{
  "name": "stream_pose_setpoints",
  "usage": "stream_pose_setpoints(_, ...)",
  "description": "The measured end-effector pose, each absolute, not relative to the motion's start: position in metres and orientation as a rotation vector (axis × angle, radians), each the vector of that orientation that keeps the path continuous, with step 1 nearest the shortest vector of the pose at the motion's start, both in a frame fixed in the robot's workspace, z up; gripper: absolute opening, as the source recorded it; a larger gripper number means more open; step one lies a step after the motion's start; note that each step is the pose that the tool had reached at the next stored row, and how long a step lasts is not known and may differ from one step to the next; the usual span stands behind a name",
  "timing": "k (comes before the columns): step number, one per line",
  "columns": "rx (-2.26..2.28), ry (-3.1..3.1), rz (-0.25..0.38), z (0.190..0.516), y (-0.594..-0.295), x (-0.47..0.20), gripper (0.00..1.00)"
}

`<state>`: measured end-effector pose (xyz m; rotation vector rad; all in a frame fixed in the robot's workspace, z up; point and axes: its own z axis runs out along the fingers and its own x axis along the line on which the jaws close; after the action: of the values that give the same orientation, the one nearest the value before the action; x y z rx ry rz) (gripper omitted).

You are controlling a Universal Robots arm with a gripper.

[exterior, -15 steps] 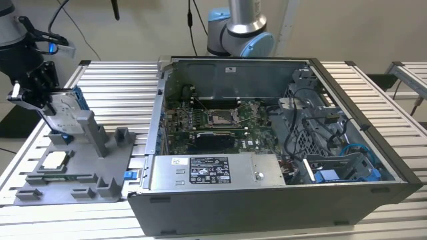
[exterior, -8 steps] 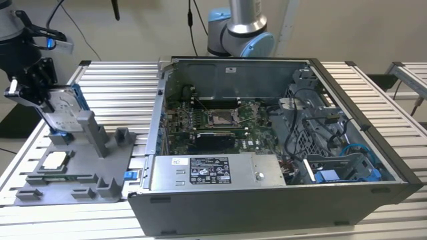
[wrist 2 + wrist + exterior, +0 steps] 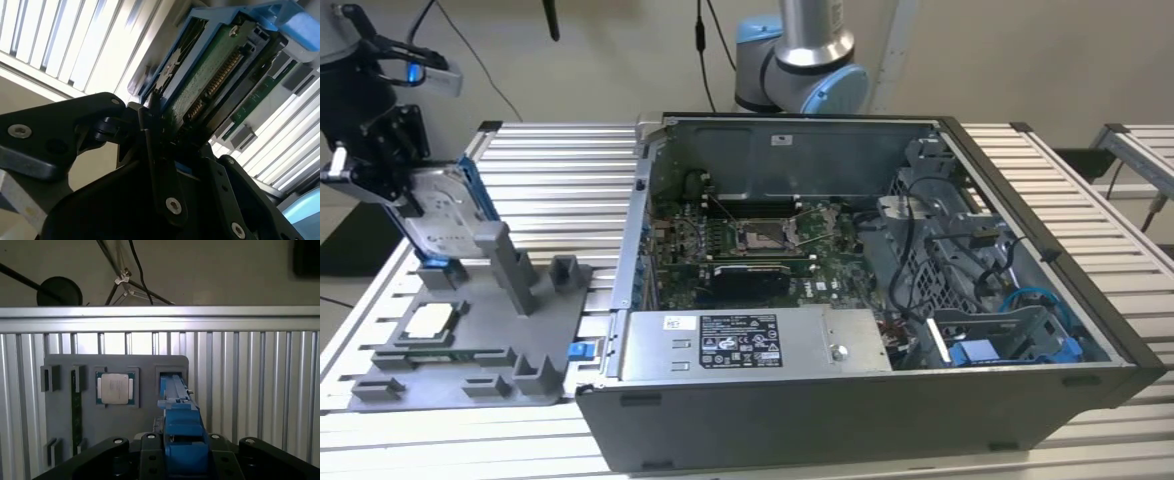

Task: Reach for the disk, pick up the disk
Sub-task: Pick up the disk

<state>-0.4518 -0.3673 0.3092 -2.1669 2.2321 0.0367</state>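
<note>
Quick rundown of your containers first. The grey fixture tray (image 3: 494, 350) at the exterior view's left has the square chip (image 3: 115, 388) lying flat in its pocket, a green memory stick (image 3: 76, 407) standing on edge in a narrow slot beside that, and the disk (image 3: 443, 208) in the slot at the far corner. The open computer case (image 3: 854, 410) next to it holds the motherboard (image 3: 761, 240), a grey box (image 3: 734, 342) with a white sticker along the near wall, and a blue caddy (image 3: 1007, 340) in the corner on the exterior view's right.

The disk stands on edge, long axis up and down and leaning a little, lower end at the slot. I can't tell whether it's clear of the slot. The green circuit board side faces the camera in the second wrist view, blue rails along the edges.

Your gripper (image 3: 184, 452) is at the disk's upper end, jaws closed in against both sides of it, clamping it.
</note>
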Motion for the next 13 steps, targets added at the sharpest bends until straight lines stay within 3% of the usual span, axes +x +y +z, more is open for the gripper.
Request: stream_pose_setpoints(13, -2.167, 2.232, 0.037, 0.337, -0.367, -0.452, 0.0)
